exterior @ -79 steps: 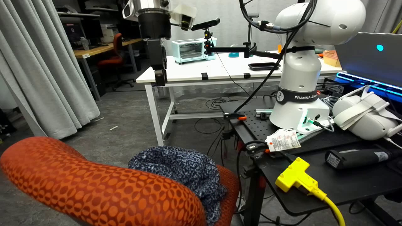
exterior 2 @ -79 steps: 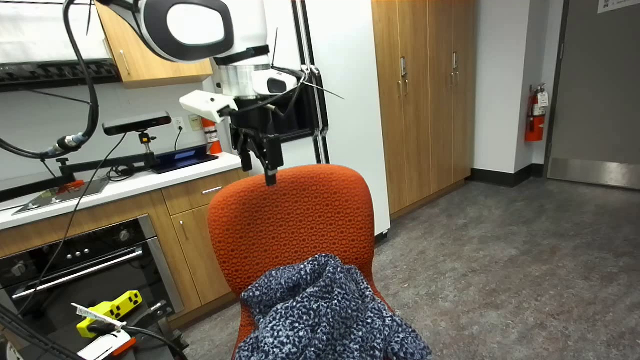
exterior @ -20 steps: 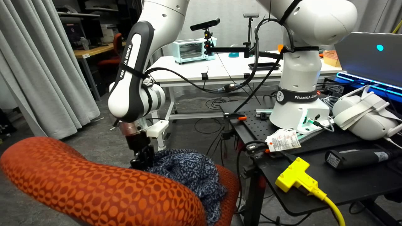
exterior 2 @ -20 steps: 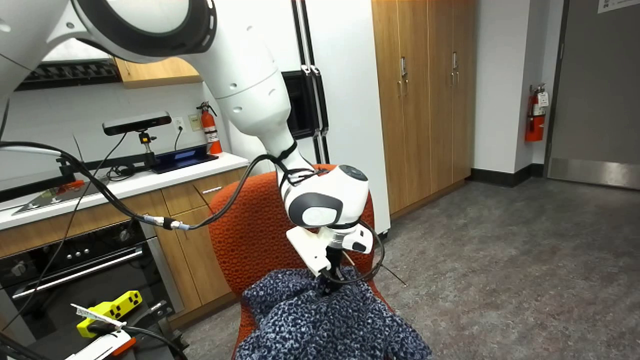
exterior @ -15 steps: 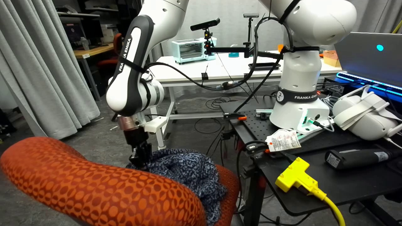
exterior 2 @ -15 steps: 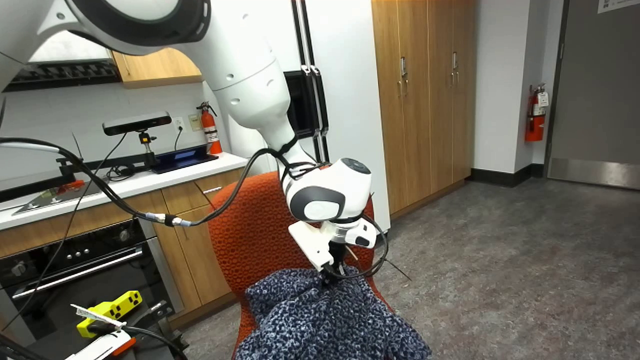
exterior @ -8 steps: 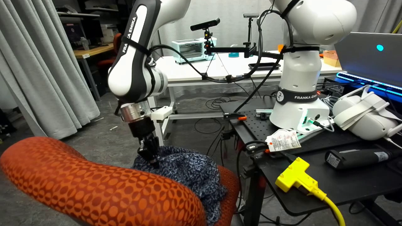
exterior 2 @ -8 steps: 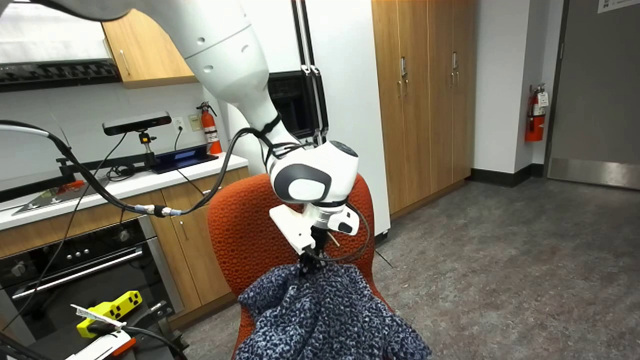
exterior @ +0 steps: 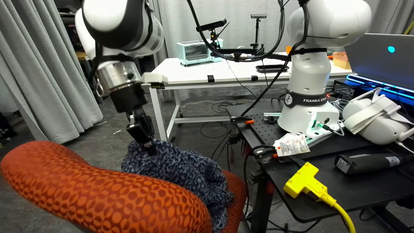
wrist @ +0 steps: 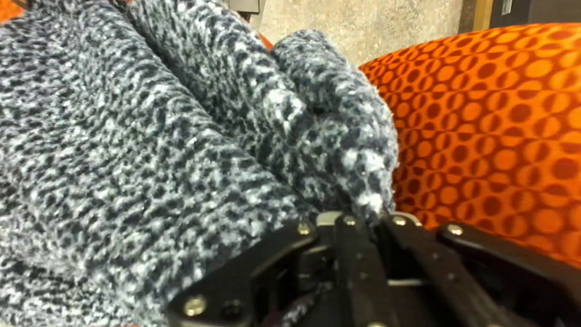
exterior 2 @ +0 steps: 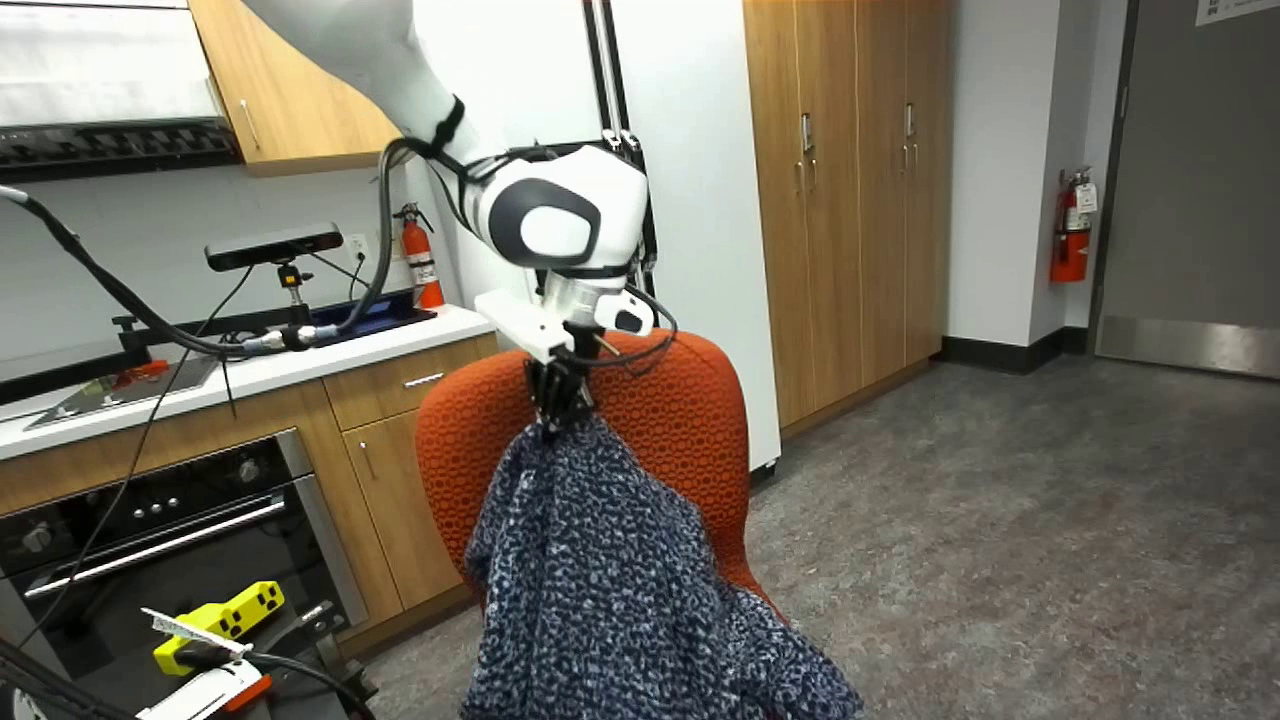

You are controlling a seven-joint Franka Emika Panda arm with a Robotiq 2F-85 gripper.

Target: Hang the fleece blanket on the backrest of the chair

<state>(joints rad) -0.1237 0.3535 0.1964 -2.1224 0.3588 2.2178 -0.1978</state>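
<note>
The mottled navy-grey fleece blanket (exterior 2: pixel 610 580) lies bunched on the orange-red chair, one part drawn up into a peak. At that peak my gripper (exterior 2: pixel 560 425) is shut on the cloth, in front of the backrest of the chair (exterior 2: pixel 670 400) and below its top edge. In the wrist view, the fingers pinch a fold of the blanket (wrist: pixel 159 150), while the patterned backrest (wrist: pixel 490 127) fills the right side. An exterior view from behind the backrest (exterior: pixel 113 194) shows the gripper (exterior: pixel 149 149) above it; the blanket's lower part is hidden there.
A black cart (exterior: pixel 323 194) carrying the robot base and a yellow power strip (exterior: pixel 305 181) stands beside the chair. Behind are a white table (exterior: pixel 194 72) and a grey curtain (exterior: pixel 55 74). A kitchen counter (exterior 2: pixel 400 335) runs behind the chair in an exterior view.
My gripper came down to the blanket, closed on it, and has since risen toward the backrest's upper part. The gripped cloth has been pulled up with it into a tall peak.
</note>
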